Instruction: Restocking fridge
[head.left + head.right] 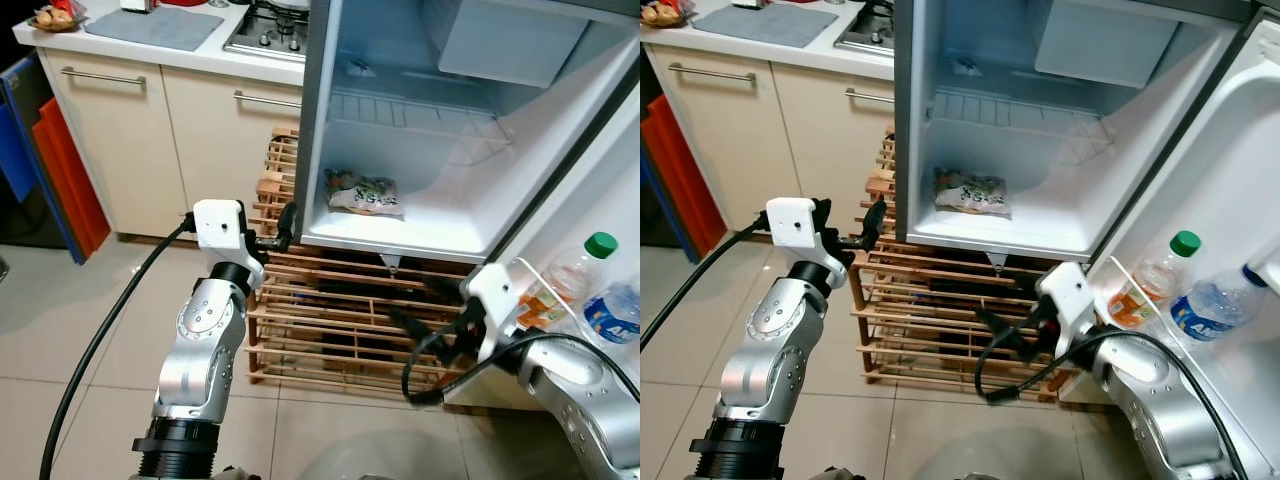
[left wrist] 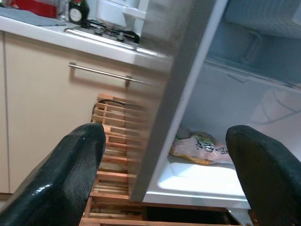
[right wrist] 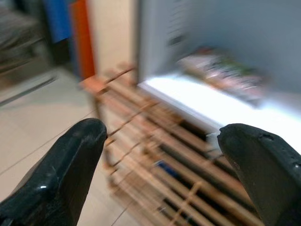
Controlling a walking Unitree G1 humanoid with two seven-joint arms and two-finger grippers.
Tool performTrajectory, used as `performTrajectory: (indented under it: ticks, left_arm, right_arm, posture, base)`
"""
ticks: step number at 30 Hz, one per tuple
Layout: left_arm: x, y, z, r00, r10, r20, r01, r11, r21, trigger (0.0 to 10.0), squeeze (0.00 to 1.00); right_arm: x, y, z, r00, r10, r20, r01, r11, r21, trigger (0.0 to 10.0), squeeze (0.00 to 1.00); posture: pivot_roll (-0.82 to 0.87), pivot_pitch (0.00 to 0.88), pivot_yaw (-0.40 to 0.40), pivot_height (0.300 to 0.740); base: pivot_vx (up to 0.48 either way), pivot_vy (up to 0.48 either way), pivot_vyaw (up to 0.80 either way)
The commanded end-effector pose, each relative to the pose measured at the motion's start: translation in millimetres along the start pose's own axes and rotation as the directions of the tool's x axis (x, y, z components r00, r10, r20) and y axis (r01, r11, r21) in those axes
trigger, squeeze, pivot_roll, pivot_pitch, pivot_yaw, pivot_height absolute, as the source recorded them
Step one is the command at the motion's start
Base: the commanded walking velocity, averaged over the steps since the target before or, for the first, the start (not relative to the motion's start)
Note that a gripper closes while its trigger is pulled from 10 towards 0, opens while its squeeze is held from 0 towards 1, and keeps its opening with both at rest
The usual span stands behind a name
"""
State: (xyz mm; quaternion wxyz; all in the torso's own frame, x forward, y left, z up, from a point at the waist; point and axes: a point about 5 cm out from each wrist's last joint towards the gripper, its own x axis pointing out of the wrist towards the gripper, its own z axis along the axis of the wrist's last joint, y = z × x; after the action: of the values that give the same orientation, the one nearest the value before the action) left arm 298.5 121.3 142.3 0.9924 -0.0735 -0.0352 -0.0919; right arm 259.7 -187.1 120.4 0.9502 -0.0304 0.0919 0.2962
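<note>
I see a tiled kitchen floor (image 1: 60, 330) and a white counter (image 1: 200, 55) at eleven o'clock. The small white open fridge (image 1: 450, 130) stands on a slatted wooden rack (image 1: 310, 320). A crinkled plastic food packet (image 1: 364, 192) lies on its bottom shelf; two clear bottles (image 1: 1200, 285) stand in the door at three o'clock. My left tool (image 1: 283, 232) and right tool (image 1: 425, 305) are both spread wide, empty.

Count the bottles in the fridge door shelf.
2. A green-capped bottle stands nearer the hinge side, and a clear water bottle with a blue label lies tilted beside it. The green-capped bottle has an orange label; more could be hidden behind the door shelf rail.
</note>
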Motion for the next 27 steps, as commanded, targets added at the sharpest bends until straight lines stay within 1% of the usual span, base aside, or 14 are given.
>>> performTrajectory:
  ticks: [1, 5, 9, 12, 14, 15, 17, 18, 22, 23, 24, 25, 26, 27]
  left_arm:
    - [-0.4, -2.2, 4, 1.0, -0.007, 0.011, 0.007, 1.0, 0.017, 10.0, 0.0]
    - [-2.2, 1.8, 7, 1.0, -0.012, 0.009, 0.012, 0.999, 0.043, 10.0, 0.0]
    - [-5.5, 4.4, 10, 1.0, -0.022, 0.011, 0.021, 0.997, 0.074, 10.0, 0.0]
    - [-10.9, 8.1, 9, 1.0, -0.009, 0.005, 0.009, 0.997, 0.08, 10.0, 0.0]
    - [-13.7, 9.0, 9, 1.0, -0.003, 0.003, 0.003, 0.996, 0.084, 10.0, 0.0]
    - [-13.7, 9.0, 9, 1.0, -0.003, 0.003, 0.003, 0.996, 0.084, 10.0, 0.0]
    - [-15.4, 10.1, 9, 1.0, 0.004, 0.0, -0.004, 0.996, 0.087, 10.0, 0.0]
    - [-15.9, 11.0, 9, 1.0, 0.01, 0.0, -0.01, 0.996, 0.087, 10.0, 0.0]
    - [-16.2, 12.1, 10, 1.0, 0.014, 0.0, -0.014, 0.996, 0.09, 10.0, 0.0]
    - [-16.3, 12.1, 10, 1.0, 0.014, 0.0, -0.014, 0.996, 0.089, 10.0, 0.0]
    - [-16.4, 11.7, 10, 1.0, 0.013, -0.002, -0.013, 0.996, 0.088, 10.0, 0.0]
    - [-16.4, 11.7, 10, 1.0, 0.013, -0.002, -0.013, 0.996, 0.088, 10.0, 0.0]
    - [-16.5, 11.4, 9, 1.0, 0.013, -0.002, -0.013, 0.996, 0.087, 10.0, 0.0]
    - [-16.3, 9.8, 9, 1.0, 0.01, -0.004, -0.01, 0.996, 0.084, 10.0, 0.0]
  right_arm:
    - [-0.2, -16.2, 8, 0.994, -0.101, 0.038, 0.102, 0.994, -0.026, 10.0, 0.0]
    - [9.4, -27.5, 24, 0.975, -0.19, 0.112, 0.196, 0.979, -0.047, 10.0, 0.0]
    - [11.9, -33.6, 25, 0.967, -0.226, 0.116, 0.232, 0.972, -0.04, 10.0, 0.0]
    - [8.3, -47.7, 23, 0.934, -0.335, 0.121, 0.34, 0.94, -0.023, 10.0, 0.0]
    - [4.9, -56.9, 23, 0.905, -0.405, 0.134, 0.412, 0.911, -0.027, 10.0, 0.0]
    - [4.9, -56.9, 23, 0.905, -0.405, 0.134, 0.412, 0.911, -0.027, 10.0, 0.0]
    - [2.9, -61.9, 22, 0.889, -0.438, 0.135, 0.448, 0.892, -0.055, 10.0, 0.0]
    - [2.3, -62.0, 19, 0.889, -0.441, 0.126, 0.45, 0.891, -0.056, 10.0, 0.0]
    - [0.7, -61.7, 12, 0.884, -0.457, 0.099, 0.46, 0.888, -0.017, 10.0, 0.0]
    - [-0.7, -63.0, 10, 0.875, -0.474, 0.096, 0.477, 0.879, -0.006, 10.0, 0.0]
    - [-3.8, -65.7, 8, 0.854, -0.512, 0.091, 0.514, 0.858, 0.003, 10.0, 0.0]
    - [-3.8, -65.7, 8, 0.854, -0.512, 0.091, 0.514, 0.858, 0.003, 10.0, 0.0]
    - [-5.3, -66.8, 7, 0.844, -0.528, 0.089, 0.53, 0.848, 0.002, 10.0, 0.0]
    - [-10.7, -69.1, 3, 0.807, -0.585, 0.083, 0.589, 0.808, -0.019, 10.0, 0.0]
  posture:
    - [-0.13, 0.0, -0.099, 0.74]
    - [-0.1, 0.0, -0.077, 0.74]
    - [-0.09, 0.0, -0.078, 0.74]
    - [-0.07, 0.0, -0.089, 0.74]
    - [-0.07, 0.0, -0.091, 0.74]
    - [-0.07, 0.0, -0.091, 0.74]
    - [-0.07, 0.0, -0.091, 0.74]
    - [-0.07, 0.0, -0.091, 0.74]
    - [-0.07, 0.0, -0.099, 0.74]
    - [-0.08, 0.0, -0.099, 0.74]
    - [-0.08, 0.0, -0.099, 0.74]
    - [-0.08, 0.0, -0.099, 0.74]
    - [-0.08, 0.0, -0.099, 0.74]
    - [-0.09, 0.0, -0.096, 0.74]
  base:
    - [0.0, 0.0, 0.0]
    - [0.0, 0.0, 0.0]
    - [0.0, 0.0, 0.0]
    - [0.0, 0.0, 0.0]
    - [0.0, 0.0, 0.0]
    - [0.0, 0.0, 0.0]
    - [0.0, 0.0, 0.0]
    - [0.0, 0.0, 0.0]
    - [0.0, 0.0, 0.0]
    - [0.0, 0.0, 0.0]
    - [0.0, 0.0, 0.0]
    - [0.0, 0.0, 0.0]
    - [0.0, 0.0, 0.0]
    - [0.0, 0.0, 0.0]
